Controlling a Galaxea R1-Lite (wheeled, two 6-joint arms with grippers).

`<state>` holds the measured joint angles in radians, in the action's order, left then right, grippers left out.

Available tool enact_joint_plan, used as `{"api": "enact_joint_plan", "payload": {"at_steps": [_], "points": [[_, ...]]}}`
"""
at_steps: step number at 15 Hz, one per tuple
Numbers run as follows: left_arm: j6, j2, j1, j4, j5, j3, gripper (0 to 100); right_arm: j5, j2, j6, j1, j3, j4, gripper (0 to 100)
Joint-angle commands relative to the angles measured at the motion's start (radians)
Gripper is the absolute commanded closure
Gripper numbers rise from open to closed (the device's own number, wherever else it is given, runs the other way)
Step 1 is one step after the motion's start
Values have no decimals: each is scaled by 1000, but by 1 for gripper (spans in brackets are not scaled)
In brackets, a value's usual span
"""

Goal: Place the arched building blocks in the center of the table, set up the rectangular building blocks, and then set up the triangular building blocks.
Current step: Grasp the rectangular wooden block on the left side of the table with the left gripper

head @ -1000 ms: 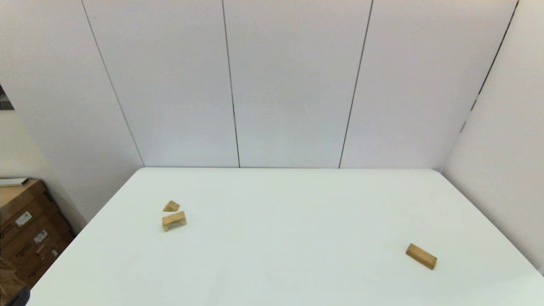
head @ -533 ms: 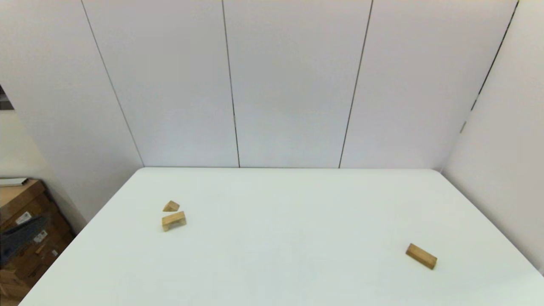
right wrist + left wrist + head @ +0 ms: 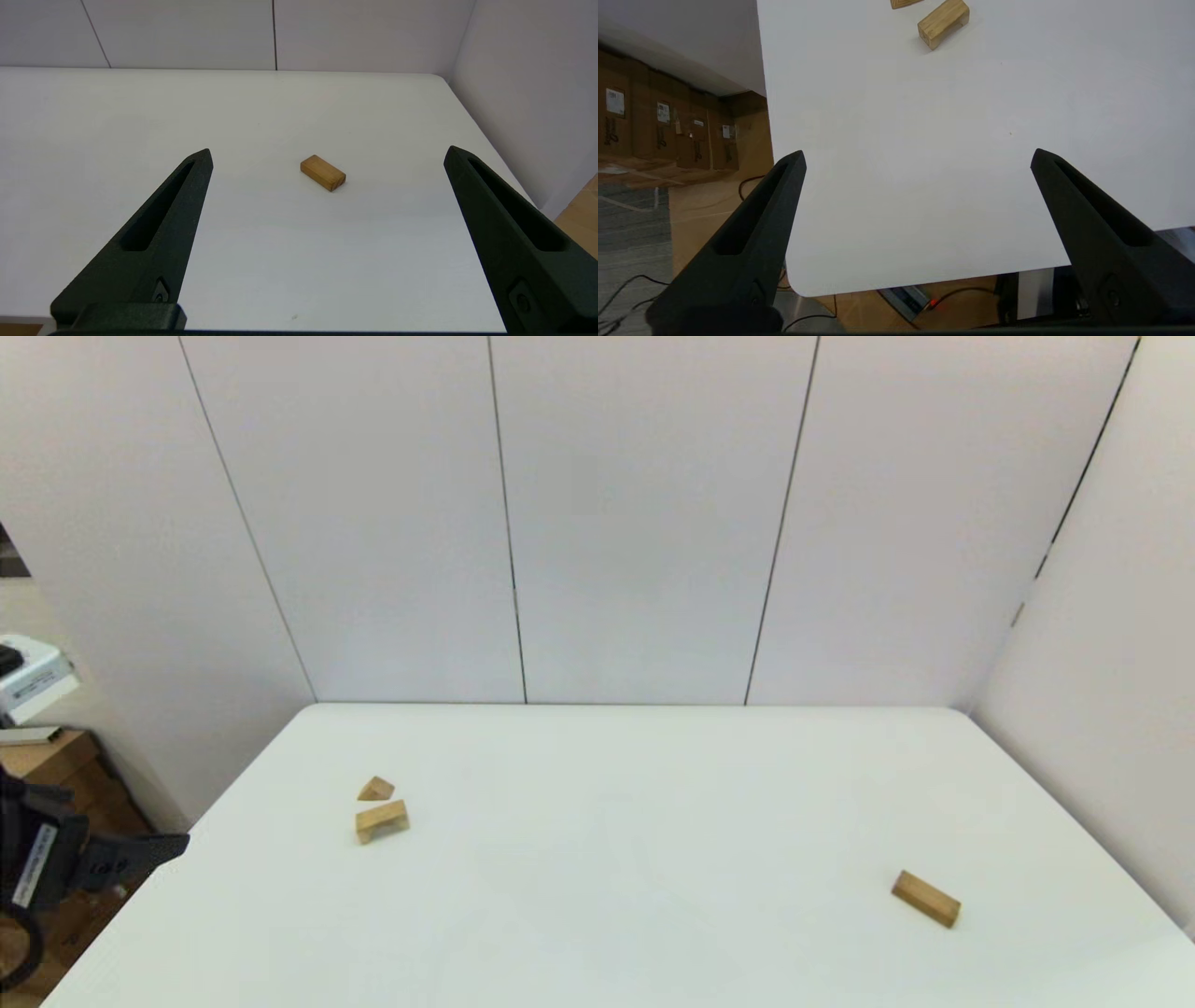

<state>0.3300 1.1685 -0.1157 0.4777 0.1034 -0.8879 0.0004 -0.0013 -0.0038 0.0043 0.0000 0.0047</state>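
Note:
The arched block (image 3: 382, 821) lies on the left part of the white table (image 3: 616, 859), notch facing down, with the triangular block (image 3: 375, 790) just behind it. Both also show in the left wrist view, arched block (image 3: 943, 23) and triangular block (image 3: 903, 3). My left gripper (image 3: 919, 157) hangs open and empty over the table's near left corner, well short of them; its arm (image 3: 84, 863) shows at the left edge. The rectangular block (image 3: 925, 898) lies flat at the right. My right gripper (image 3: 328, 152) is open, empty and set back from the rectangular block (image 3: 323, 173).
Cardboard boxes (image 3: 658, 130) stand on the floor beside the table's left edge. White wall panels (image 3: 644, 523) close off the back and the right side. Cables and a device (image 3: 906, 298) lie under the near left corner.
My left arm has risen into the head view at the left edge and reached toward the table's left side. The three blocks have not moved.

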Motion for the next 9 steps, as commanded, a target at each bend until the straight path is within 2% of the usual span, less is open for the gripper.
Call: {"api": "enact_joint_plan", "payload": {"at_steps": [1, 7, 9], "points": [[23, 281, 64, 29, 29, -144, 0, 0, 0, -1, 0, 2, 0, 0], [21, 609, 119, 226, 27, -416, 0, 0, 0, -1, 0, 2, 0, 0], [23, 674, 136, 239, 29, -476, 0, 1, 0, -1, 0, 0, 0, 0]]}}
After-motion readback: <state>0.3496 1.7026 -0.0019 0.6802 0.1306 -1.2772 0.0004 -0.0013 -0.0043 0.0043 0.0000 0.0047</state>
